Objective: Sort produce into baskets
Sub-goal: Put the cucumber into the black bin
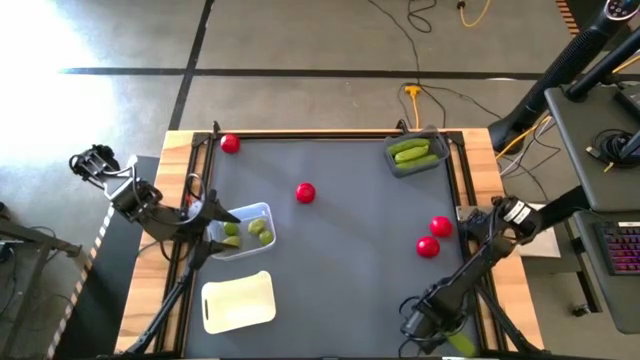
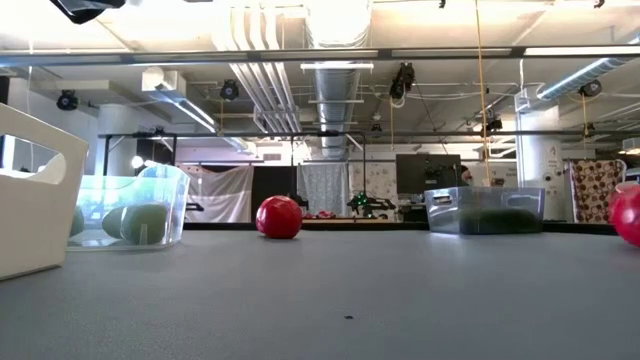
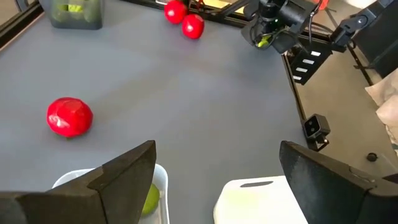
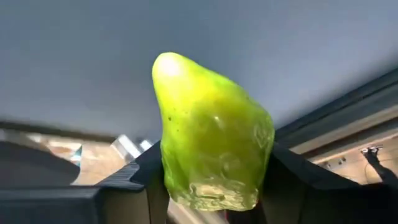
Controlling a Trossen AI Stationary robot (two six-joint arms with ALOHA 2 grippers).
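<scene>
Two grippers worked: the left gripper (image 1: pixel 215 215), fingers spread wide, hung above the clear basket (image 1: pixel 262 213) with its limes (image 1: pixel 259 229), seemingly after release; the right gripper (image 1: pixel 440 335) pinched a cucumber (image 4: pixel 211 134) at the near edge, presumably bound for the grey basket (image 1: pixel 437 160).

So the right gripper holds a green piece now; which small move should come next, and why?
Probably lift the right gripper and carry its bright green cucumber toward the dark grey basket at the far right corner. That basket already holds cucumbers, while the gripper sits at the near table edge, shut on the piece. The left gripper waits open over the clear basket.
</scene>
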